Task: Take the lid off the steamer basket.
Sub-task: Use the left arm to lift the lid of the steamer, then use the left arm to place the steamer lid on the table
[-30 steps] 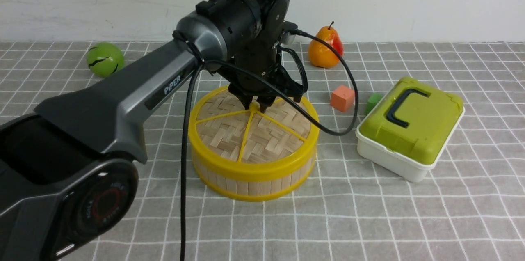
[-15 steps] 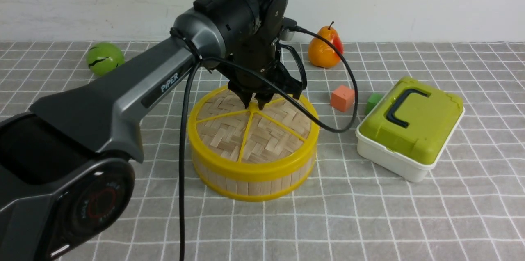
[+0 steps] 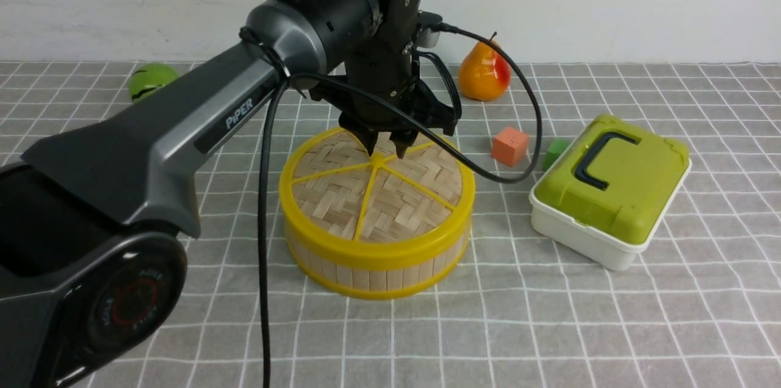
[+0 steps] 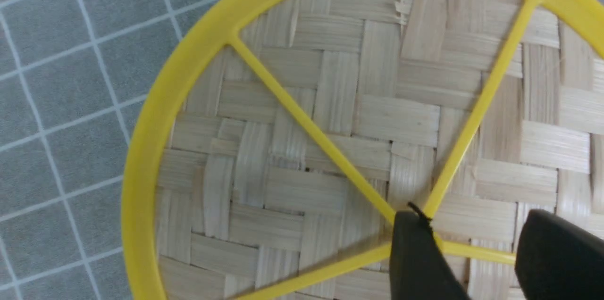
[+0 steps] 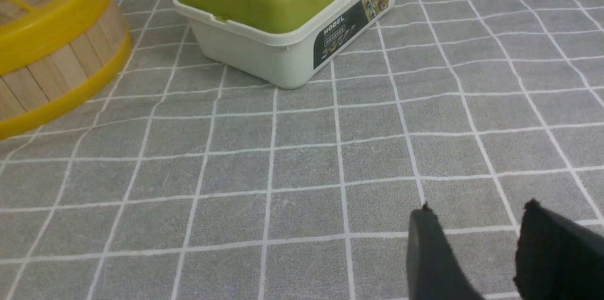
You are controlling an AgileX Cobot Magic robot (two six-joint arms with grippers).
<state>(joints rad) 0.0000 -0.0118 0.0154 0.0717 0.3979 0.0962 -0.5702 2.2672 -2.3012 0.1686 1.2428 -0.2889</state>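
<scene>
Hanging over the centre knob (image 3: 379,160) of the lid (image 3: 390,199), seated on the steamer basket (image 3: 366,273) mid-worktop (image 3: 610,327), the left jaws are parted and empty; the knob should be straddled squarely, then gripped.

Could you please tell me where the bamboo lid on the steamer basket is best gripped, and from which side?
Grip the centre knob where the yellow spokes of the lid meet, coming straight down from above. The lid lies flat, its rim snug on the steamer basket, so the edge likely offers little purchase; the knob seems the only raised part.
</scene>
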